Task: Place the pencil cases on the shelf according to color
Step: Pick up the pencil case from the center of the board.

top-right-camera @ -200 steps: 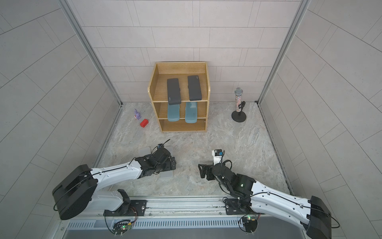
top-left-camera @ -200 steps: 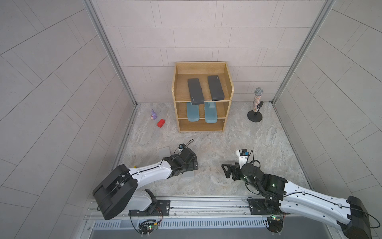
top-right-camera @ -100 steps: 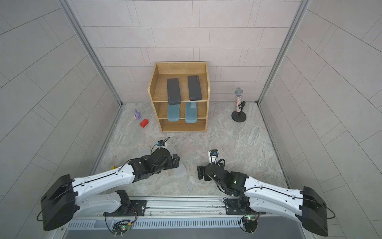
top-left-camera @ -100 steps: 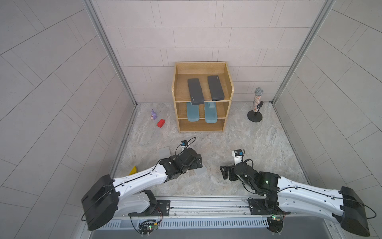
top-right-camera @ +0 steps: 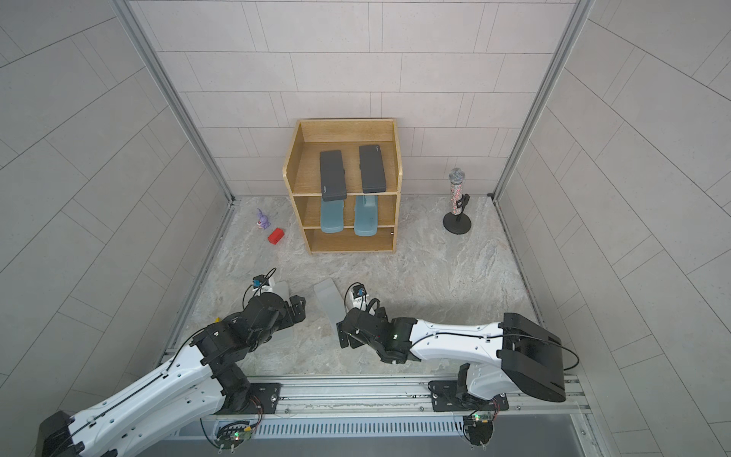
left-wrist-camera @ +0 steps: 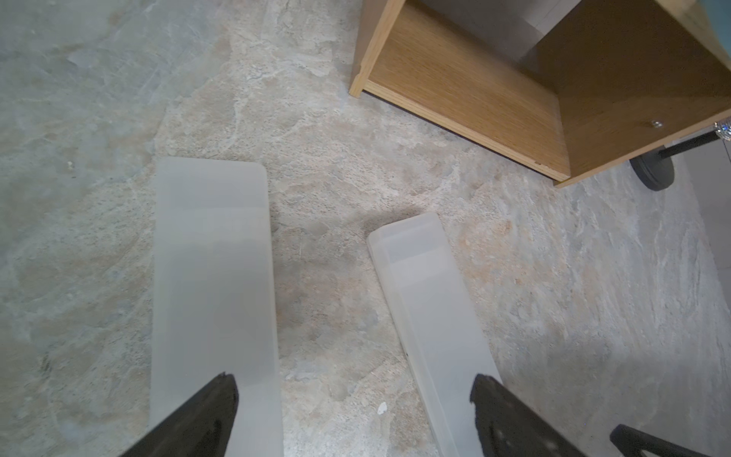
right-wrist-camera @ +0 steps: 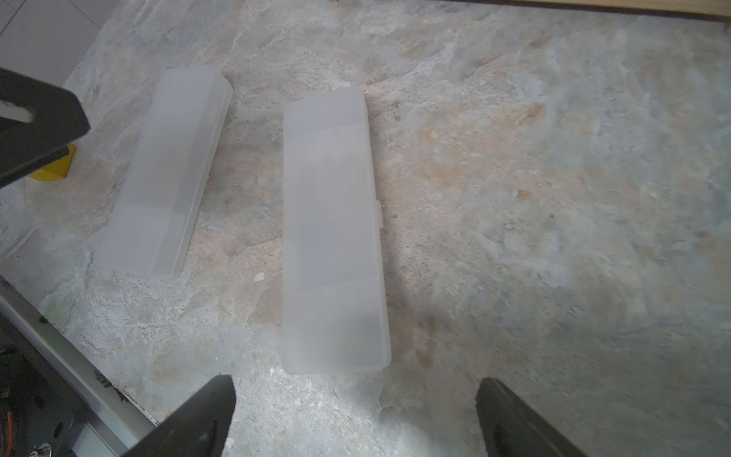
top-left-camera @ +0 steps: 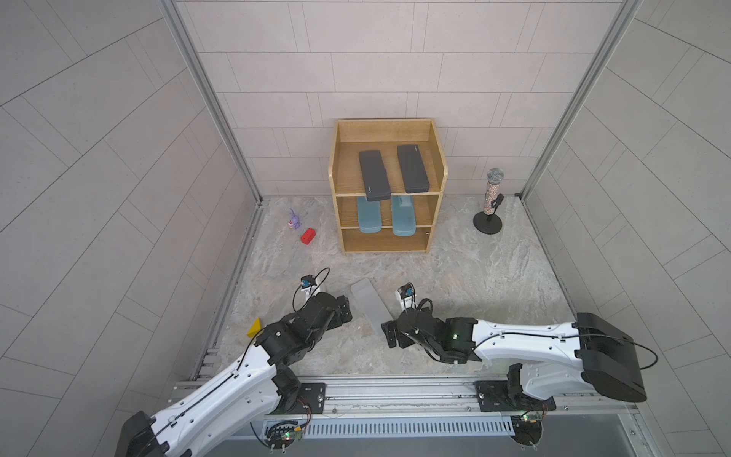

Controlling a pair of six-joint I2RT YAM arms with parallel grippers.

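Four of the six cases are home. The black cases [top-left-camera: 374, 171] [top-left-camera: 412, 168] lie side by side on the top level of the shelf [top-left-camera: 383, 241], and the teal cases [top-left-camera: 369, 219] [top-left-camera: 402, 218] lie on its middle level. Its bottom level is bare, and we judge that it is meant for the grey cases [right-wrist-camera: 166, 174] [right-wrist-camera: 334, 233]. Both of these lie flat on the table [top-left-camera: 494, 277], well out in front of the shelf. In both top views one of them lies between the two grippers, while the left arm mostly hides the other.

The left gripper [left-wrist-camera: 354, 380] hangs above the pair with its jaws spread wide and empty, one finger over each case. The right gripper [right-wrist-camera: 356, 384] is also fully parted and holds nothing. The near end of a grey case lies just ahead of its jaws, not yet between them.

Compared with a second ago, we see the shelf and its four cases unchanged. The left gripper then covered the case that now lies bare between the grippers, and it has drawn aside. The right gripper has moved in closer to that case.
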